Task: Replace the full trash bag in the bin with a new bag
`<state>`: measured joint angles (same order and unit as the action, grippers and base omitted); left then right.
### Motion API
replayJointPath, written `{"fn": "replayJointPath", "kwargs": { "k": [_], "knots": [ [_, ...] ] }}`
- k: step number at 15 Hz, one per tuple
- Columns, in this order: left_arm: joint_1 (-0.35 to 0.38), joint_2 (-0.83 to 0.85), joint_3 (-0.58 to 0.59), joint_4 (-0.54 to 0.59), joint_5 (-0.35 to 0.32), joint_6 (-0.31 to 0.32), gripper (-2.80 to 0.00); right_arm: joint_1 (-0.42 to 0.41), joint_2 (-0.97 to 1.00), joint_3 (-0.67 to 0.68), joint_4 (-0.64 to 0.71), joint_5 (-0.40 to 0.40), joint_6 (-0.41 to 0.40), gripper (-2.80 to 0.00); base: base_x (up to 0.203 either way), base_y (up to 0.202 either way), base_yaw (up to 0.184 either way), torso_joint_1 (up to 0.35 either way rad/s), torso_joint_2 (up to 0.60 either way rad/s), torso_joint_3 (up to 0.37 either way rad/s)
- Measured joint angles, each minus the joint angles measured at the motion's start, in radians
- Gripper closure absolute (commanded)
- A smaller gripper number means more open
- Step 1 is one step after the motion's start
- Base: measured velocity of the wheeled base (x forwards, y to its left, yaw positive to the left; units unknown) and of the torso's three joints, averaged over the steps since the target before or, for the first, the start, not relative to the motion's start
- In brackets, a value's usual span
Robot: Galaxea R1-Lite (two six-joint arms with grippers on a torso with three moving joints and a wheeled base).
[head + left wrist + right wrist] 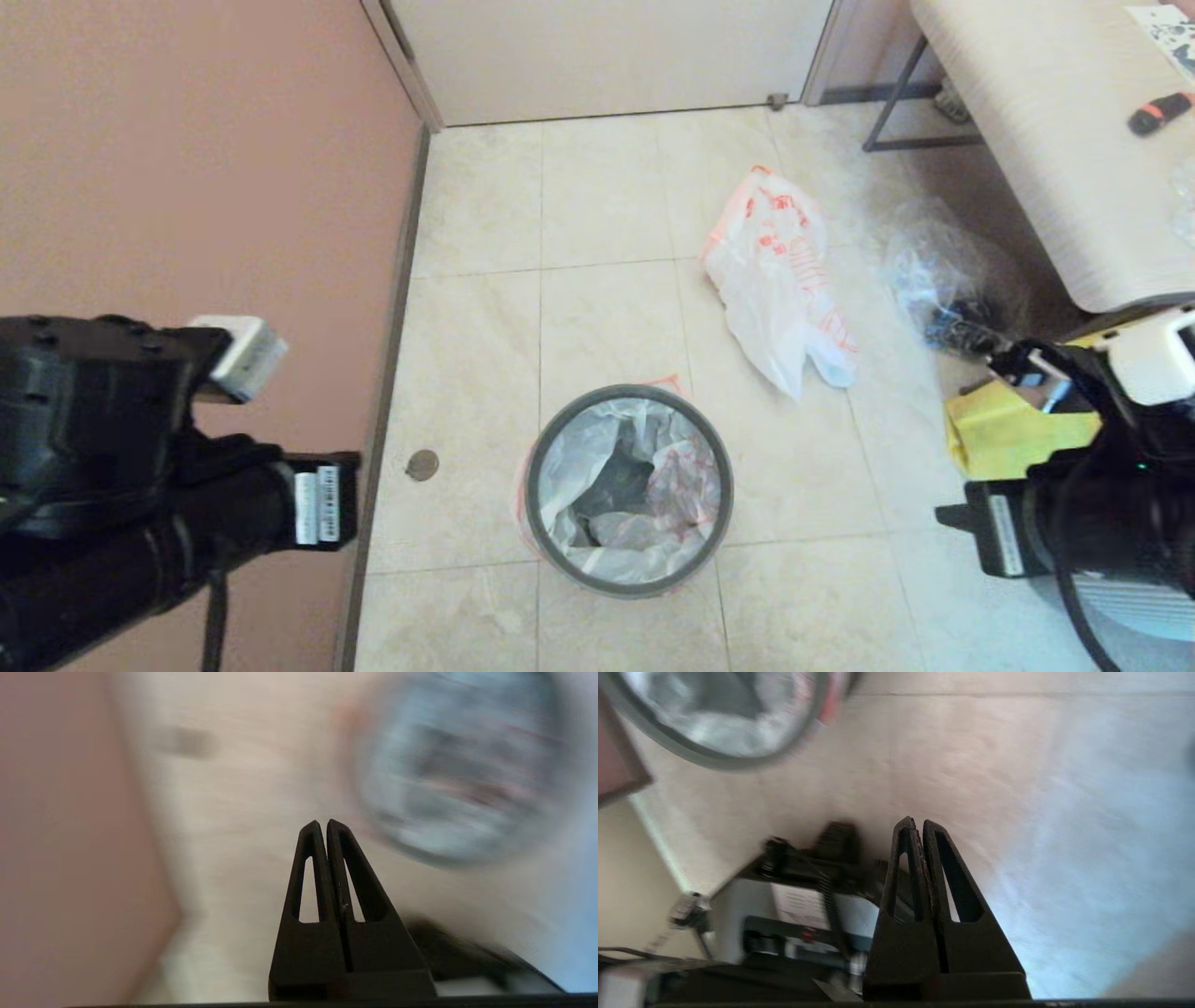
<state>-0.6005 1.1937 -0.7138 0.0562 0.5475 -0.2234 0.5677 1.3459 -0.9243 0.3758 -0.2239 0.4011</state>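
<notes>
Left hand [322, 823] and right hand [917, 822] apart, each shut, nothing held. Full bag [635, 485] not yet pulled from bin [627, 579]; new bag [780, 280] lying at 1 o'clock.

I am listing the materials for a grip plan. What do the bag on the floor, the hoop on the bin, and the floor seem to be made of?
The new bag: thin plastic film, translucent white, limp and creased, with orange print. The hoop: probably rigid plastic, matte dark grey, an even ring. The floor: beige stone-look tiles, probably ceramic, smooth, with visible grout lines.
</notes>
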Motion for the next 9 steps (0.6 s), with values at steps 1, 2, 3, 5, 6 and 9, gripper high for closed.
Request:
{"fn": "replayJointPath", "kwargs": {
  "k": [1,2,3,5,6,9],
  "knots": [
    [0.047,-0.042,0.01,0.005,0.05,0.033,0.0,0.0,-0.049,0.033,0.011,-0.025,0.0,0.0,0.0,0.0,0.0,0.0,0.0,0.0],
    [0.103,-0.082,0.019,0.007,0.085,0.063,0.0,0.0,-0.099,0.062,0.029,-0.053,0.0,0.0,0.0,0.0,0.0,0.0,0.0,0.0],
    [0.157,-0.118,0.028,0.008,0.111,0.08,0.0,-0.004,-0.145,0.082,0.049,-0.083,0.0,0.0,0.0,0.0,0.0,0.0,0.0,0.0],
    [0.243,-0.196,0.045,0.01,0.132,0.091,0.0,-0.03,-0.232,0.11,0.084,-0.133,0.0,0.0,0.0,0.0,0.0,0.0,0.0,0.0],
    [0.275,-0.238,0.056,0.012,0.137,0.094,0.0,-0.048,-0.278,0.123,0.098,-0.15,0.0,0.0,0.0,0.0,0.0,0.0,0.0,0.0],
    [0.356,-0.391,0.119,0.014,0.14,0.095,0.0,-0.135,-0.426,0.168,0.114,-0.179,0.0,0.0,0.0,0.0,0.0,0.0,0.0,0.0]
  ]
}}
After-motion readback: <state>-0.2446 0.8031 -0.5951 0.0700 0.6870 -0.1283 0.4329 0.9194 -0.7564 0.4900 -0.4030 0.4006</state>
